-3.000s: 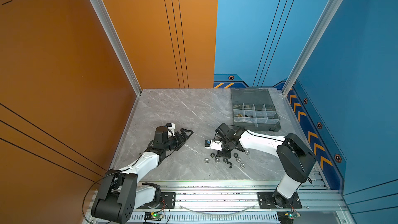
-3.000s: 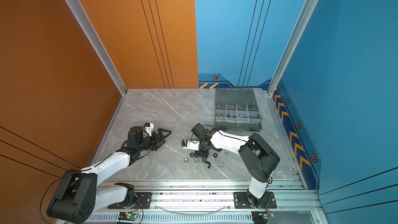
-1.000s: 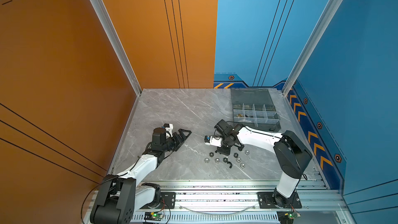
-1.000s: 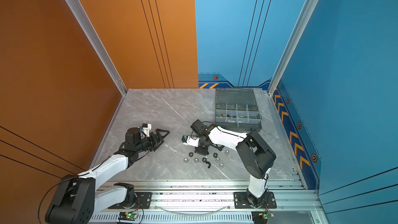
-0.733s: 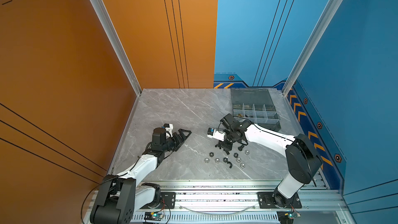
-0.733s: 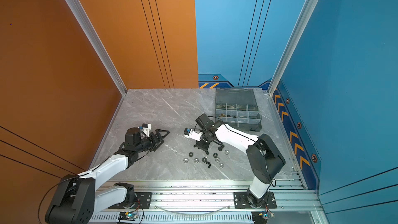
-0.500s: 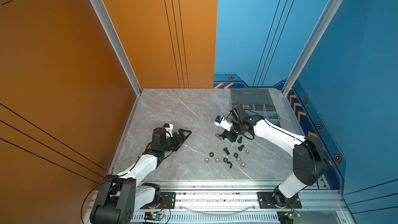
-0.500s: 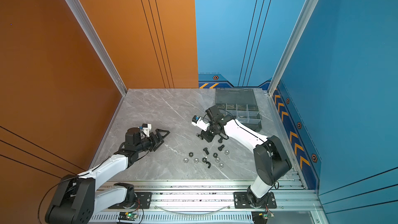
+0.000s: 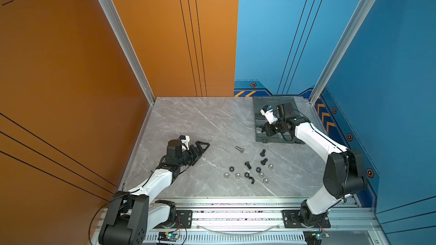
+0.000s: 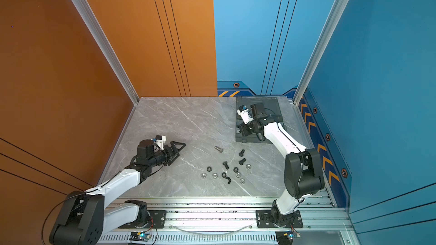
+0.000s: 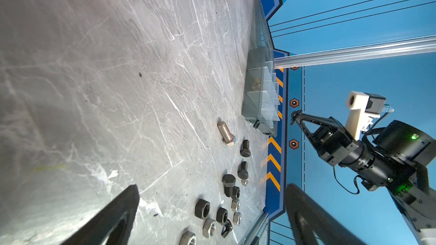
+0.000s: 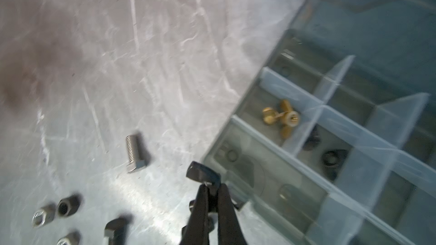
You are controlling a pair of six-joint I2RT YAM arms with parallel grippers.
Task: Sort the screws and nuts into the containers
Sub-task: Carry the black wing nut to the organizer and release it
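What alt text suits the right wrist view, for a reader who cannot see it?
The right gripper, shut on a small black fastener, hangs by the organiser box edge. Brass nuts lie inside it, a silver bolt outside.

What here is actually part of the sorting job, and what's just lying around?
In the job: silver bolt, black bolts, loose nuts, organiser box, brass parts inside it, right gripper pinching a small black piece.
Just there: front rail, orange wall, blue wall.

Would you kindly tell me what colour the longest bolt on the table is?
Silver; the longest bolt shows best in the left wrist view.
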